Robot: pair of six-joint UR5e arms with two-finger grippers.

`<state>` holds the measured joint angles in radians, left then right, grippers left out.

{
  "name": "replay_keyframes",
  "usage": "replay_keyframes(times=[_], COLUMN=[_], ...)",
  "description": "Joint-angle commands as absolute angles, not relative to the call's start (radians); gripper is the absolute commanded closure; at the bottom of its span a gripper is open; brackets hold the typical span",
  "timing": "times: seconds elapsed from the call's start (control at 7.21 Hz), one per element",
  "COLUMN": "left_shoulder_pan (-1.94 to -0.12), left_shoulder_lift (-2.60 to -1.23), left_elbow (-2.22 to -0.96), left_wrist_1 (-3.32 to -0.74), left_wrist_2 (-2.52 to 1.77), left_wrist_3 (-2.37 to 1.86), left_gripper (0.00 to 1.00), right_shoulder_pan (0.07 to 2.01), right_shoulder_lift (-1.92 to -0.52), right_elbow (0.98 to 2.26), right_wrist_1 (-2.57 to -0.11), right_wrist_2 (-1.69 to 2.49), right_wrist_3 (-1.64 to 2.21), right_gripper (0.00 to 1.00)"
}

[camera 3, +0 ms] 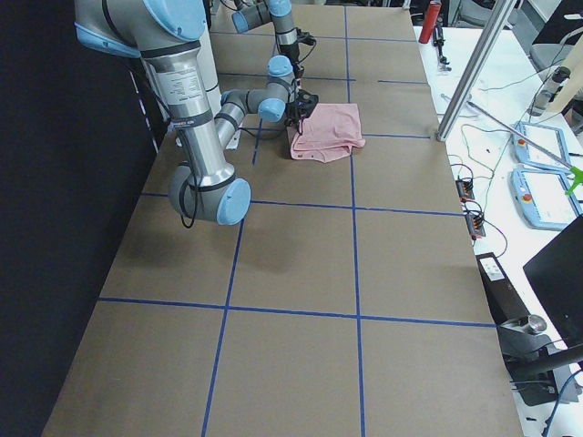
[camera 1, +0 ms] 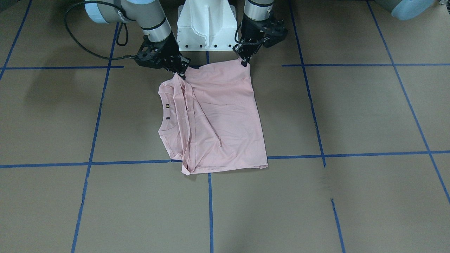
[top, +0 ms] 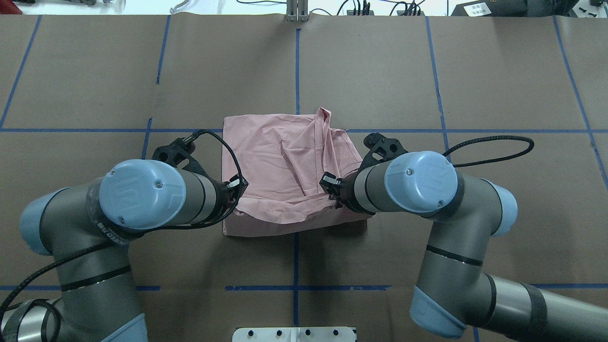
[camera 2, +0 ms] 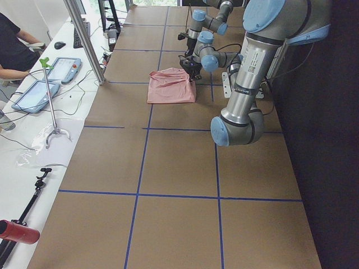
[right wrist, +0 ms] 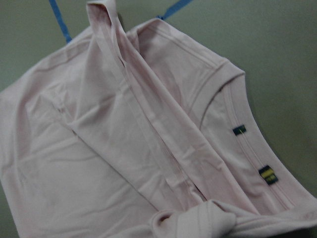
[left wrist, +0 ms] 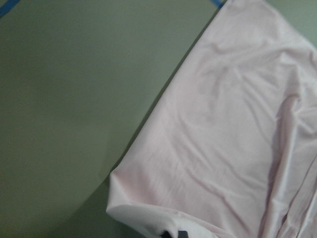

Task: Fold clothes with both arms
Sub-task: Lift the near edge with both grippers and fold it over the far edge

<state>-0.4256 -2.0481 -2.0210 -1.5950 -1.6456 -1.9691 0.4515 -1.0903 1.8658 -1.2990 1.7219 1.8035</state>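
Bunched pink cloth fills the bottom of my right wrist view. The right tool (camera 1: 181, 73) is clamped on one near corner of the T-shirt (camera 1: 225, 119), and the left tool (camera 1: 244, 62) is clamped on the other. I likely pinch both corners so the near edge lifts evenly for a fold away from me. The shirt lies mid-desk (camera 1: 351, 112), close in front of me. Its collar (camera 1: 164, 121) faces my right, and the long axis runs from side to side.
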Motion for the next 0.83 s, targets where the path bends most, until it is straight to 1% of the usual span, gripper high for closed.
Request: replay_keyframes(times=[0.0,0.14,0.28,0.42,0.55,0.69], left_shoulder_pan=[-0.478,-0.489,-0.517,-0.559,-0.618,-0.667], left_shoulder_lift=[-2.049,-2.049,-2.052,-2.077,-2.113,-2.162], left_elbow=[-1.933,-1.924,-1.913,-1.838,-1.721,-1.566], left_wrist_1=[-1.702,-1.725,-1.733,-1.808,-1.883,-1.998], left_wrist_2=[-1.646,-1.646,-1.646,-1.646,-1.647,-1.649], left_wrist_3=[-1.963,-1.967,-1.965,-1.965,-1.965,-1.960], left_gripper=[1.00,1.00,1.00,1.00,1.00,0.56], right_shoulder_pan=[0.523,0.540,0.560,0.589,0.621,0.650], right_shoulder_lift=[-1.010,-0.988,-0.951,-0.890,-0.829,-0.771], right_elbow=[1.694,1.616,1.550,1.463,1.377,1.286], right_wrist_1=[-1.194,-1.113,-1.103,-1.103,-1.103,-1.103], right_wrist_2=[1.721,1.717,1.715,1.715,1.717,1.718], right_wrist_3=[1.780,1.779,1.778,1.778,1.779,1.779], right_gripper=[1.00,1.00,1.00,1.00,1.00,1.00])
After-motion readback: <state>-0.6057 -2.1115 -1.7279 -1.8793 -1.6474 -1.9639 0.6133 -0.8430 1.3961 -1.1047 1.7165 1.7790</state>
